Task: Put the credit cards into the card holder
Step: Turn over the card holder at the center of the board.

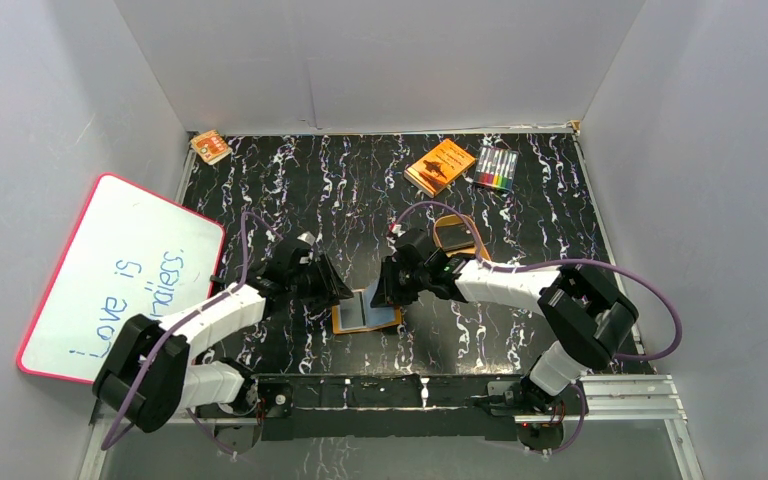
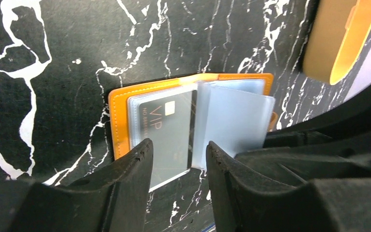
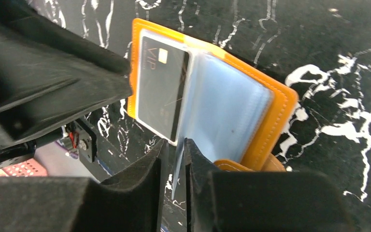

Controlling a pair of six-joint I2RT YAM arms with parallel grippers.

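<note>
Left gripper (image 2: 176, 166) is spread open and holding nothing. Its jaws straddle the near corner of the dark VIP card (image 2: 166, 130) without clamping it, as far as I can see. Right gripper (image 3: 174, 179) is only a crack apart at the near edge of the card holder (image 2: 118, 125). The edge of a clear sleeve leaf (image 3: 227, 106) runs into the gap. There's daylight beside it, so I'd call it loose rather than pinched, but it's close.

The card holder lies open and flat on the marbled table (image 2: 53, 96), right between the two grippers. The VIP card sits in the clear pocket on one half. So I'd say it's in, seated all the way. The other half is pale bluish leaves fanned up, and I can't tell if a card is in them.

A gold tray (image 2: 335, 43) sits just beyond the holder and an orange book (image 1: 440, 165) farther beyond that. I can spot a dark card still in the tray, so my guess is it's not done yet: put that card in, maybe fold the holder shut.
</note>
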